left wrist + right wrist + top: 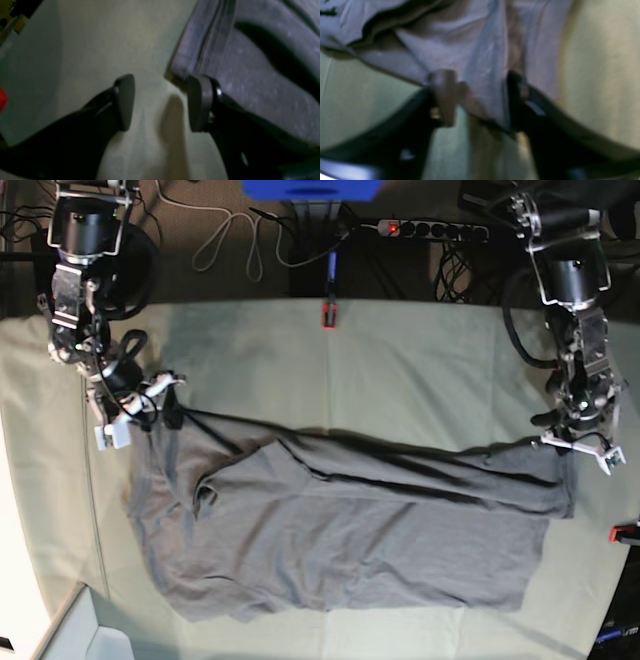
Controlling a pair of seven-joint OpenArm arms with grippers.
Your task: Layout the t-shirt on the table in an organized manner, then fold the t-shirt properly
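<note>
the t-shirt (340, 530) lies spread but creased across the middle of the table (420, 370). left gripper (160, 102) sits at the shirt's edge, jaws apart over bare cloth. right gripper (480, 97) straddles a shirt fold, can't tell if it's pinching.

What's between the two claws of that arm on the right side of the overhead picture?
Only bare table cloth, in the left wrist view; the t-shirt edge sits beside one finger.

Dark grey t-shirt (340, 530), pale green table (400, 370)
</note>
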